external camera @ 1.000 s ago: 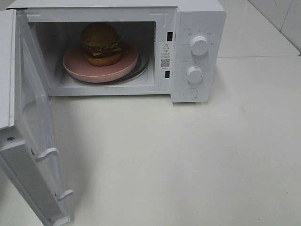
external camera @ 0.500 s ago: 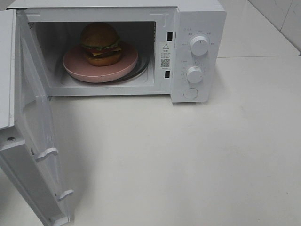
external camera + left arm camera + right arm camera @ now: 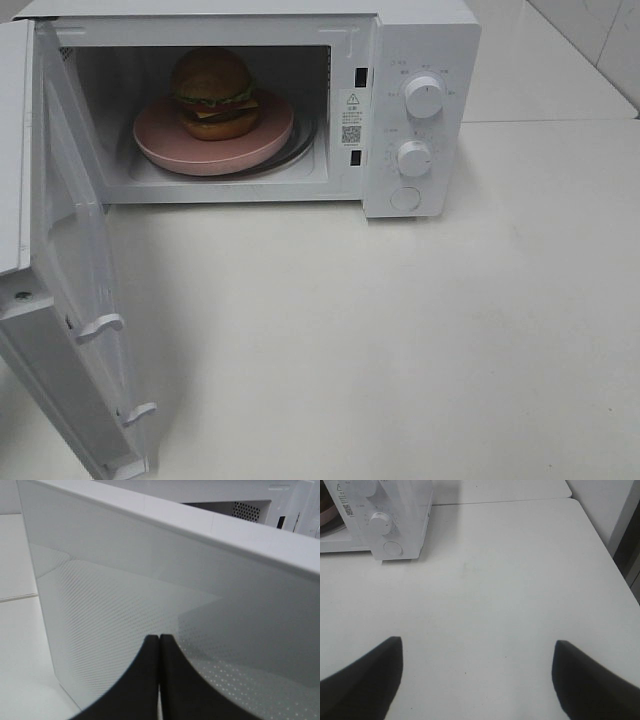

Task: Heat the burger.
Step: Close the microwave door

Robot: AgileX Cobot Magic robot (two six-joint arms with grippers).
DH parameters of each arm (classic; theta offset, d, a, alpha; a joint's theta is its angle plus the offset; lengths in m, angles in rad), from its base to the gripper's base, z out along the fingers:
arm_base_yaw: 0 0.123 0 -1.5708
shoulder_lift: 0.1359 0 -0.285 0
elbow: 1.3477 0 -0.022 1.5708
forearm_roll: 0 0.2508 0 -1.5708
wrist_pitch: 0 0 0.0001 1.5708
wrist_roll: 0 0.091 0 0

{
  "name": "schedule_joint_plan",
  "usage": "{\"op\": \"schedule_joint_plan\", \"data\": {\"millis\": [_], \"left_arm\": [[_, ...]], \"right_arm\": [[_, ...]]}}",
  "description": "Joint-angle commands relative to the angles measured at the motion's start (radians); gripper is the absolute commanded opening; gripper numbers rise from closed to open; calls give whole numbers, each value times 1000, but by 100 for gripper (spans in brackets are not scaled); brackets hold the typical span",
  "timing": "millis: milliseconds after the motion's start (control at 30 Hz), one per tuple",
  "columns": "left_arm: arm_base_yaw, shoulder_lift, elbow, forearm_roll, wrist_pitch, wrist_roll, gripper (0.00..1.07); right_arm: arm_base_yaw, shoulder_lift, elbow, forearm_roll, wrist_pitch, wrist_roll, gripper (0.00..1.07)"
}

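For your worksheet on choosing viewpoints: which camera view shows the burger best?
Exterior high: the burger sits in view on the pink plate inside the open microwave. Left wrist shows mostly the door; right wrist misses it.

The burger sits on a pink plate inside the open microwave, seemingly centred.

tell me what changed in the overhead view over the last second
Nothing visibly changed. The burger stays on the pink plate inside the microwave, and the door is swung open at the same angle as before. Neither arm shows in the overhead view, then or now.
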Motion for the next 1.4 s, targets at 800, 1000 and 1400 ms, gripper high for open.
{"op": "schedule_joint_plan", "data": {"millis": [800,1000,1400], "left_arm": [[-6,14,-37,51,-25,-80,0],[-115,14,-49,-22,44,-46,0],[-237,17,-75,-177,101,2,0]], "right_arm": [[-8,-25,1,-6,-10,5,76],[-8,-25,1,-6,-10,5,76],[-8,-25,1,-6,-10,5,76]]}}
